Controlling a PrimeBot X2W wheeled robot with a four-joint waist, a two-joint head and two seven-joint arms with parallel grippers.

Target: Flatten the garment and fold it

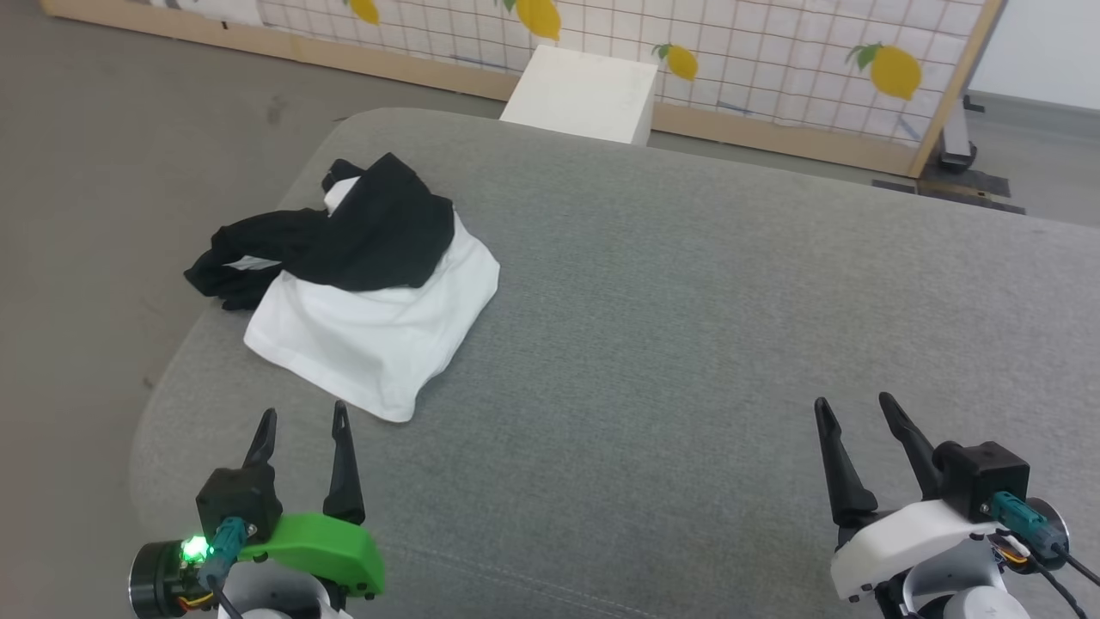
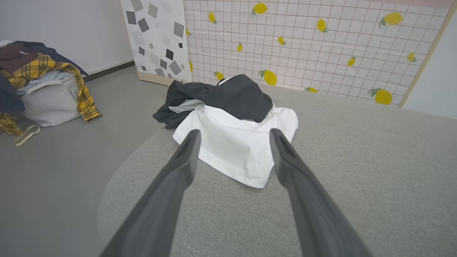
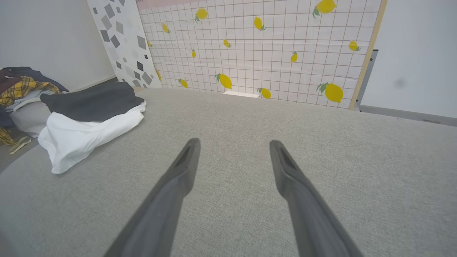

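Left wrist view shows, far left on the floor, a heap of clothes (image 2: pixel 39 71) with a yellow plaid shirt draped over a pale basket. To its right a panel with grey squares (image 2: pixel 157 39) stands beside a lemon-print grid screen (image 2: pixel 321 46), which runs behind the far side of the grey cushion (image 2: pixel 375 160). In the head view a white box (image 1: pixel 584 90) stands on the floor between screen and cushion.

The T-shirt (image 1: pixel 369 292) lies crumpled near the cushion's left edge. Its white body faces the robot, one black part is folded over the top and another spills toward the left rim. The left gripper (image 1: pixel 304 409) has its fingers spread and empty, just short of the nearest white corner and not touching it, with bare cushion fabric between. Its wrist view frames the white hem between the two fingers. The right gripper (image 1: pixel 852 400), also spread and empty, is over bare cushion well to the right of the T-shirt.
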